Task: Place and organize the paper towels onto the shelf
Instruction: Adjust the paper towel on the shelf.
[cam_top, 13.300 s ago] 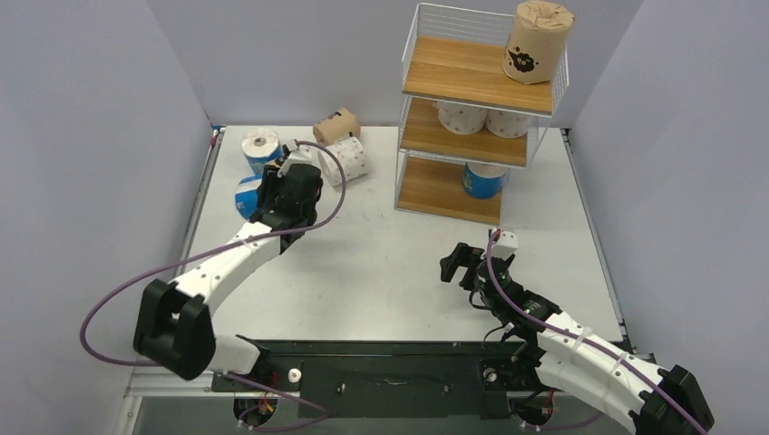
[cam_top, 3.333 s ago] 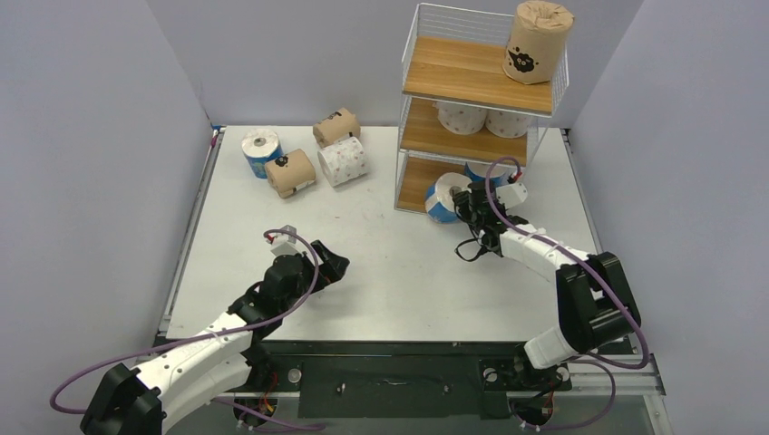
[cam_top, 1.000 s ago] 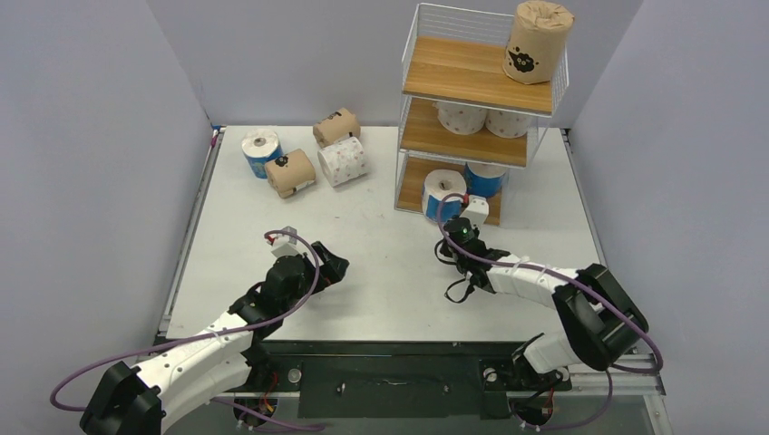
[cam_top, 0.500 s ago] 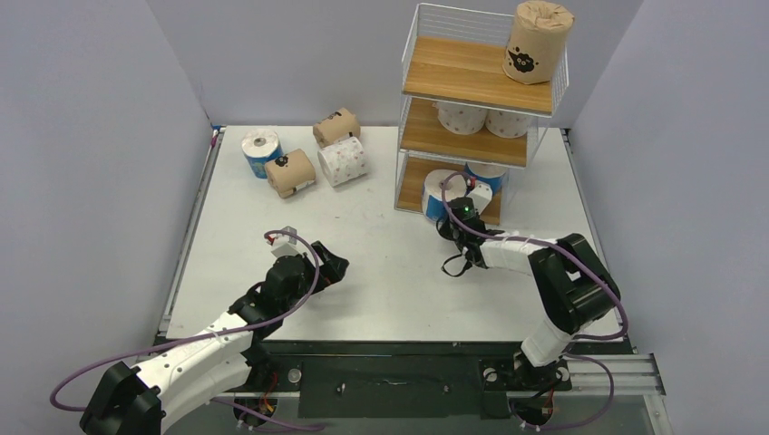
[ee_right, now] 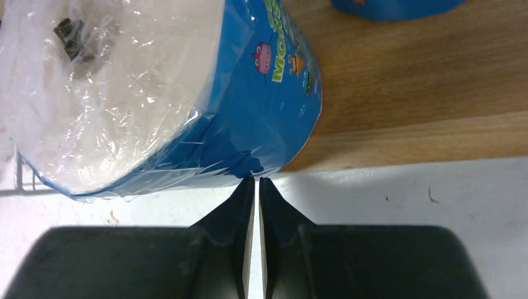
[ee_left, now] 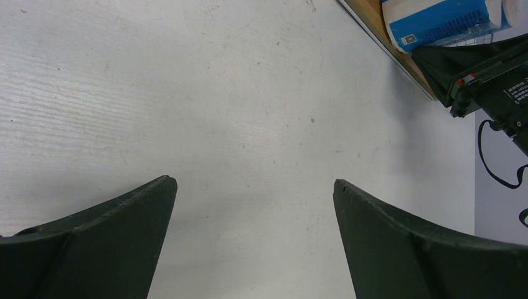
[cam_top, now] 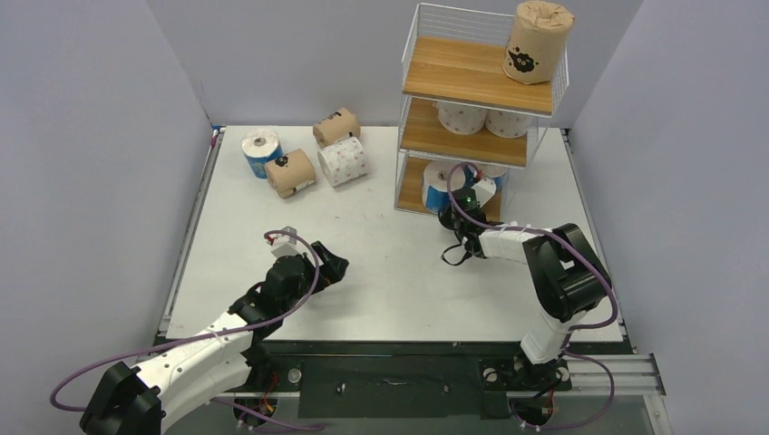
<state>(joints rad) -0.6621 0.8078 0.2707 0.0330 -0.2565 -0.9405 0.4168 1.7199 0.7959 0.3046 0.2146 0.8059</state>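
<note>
Jaws pinched together touch a blue-and-white roll [ee_right: 168, 93] standing at the wooden board's [ee_right: 411, 93] front edge

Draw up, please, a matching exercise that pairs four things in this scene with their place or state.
Things:
1. standing brown roll
2. pair of white rolls
3. blue roll by the right hand
4. left hand

Places or states:
A. front edge of the shelf's bottom board
B. open, over the table
C. shelf's top board
D. shelf's middle board

Pairs: 1-C, 2-D, 3-A, 4-B
</note>
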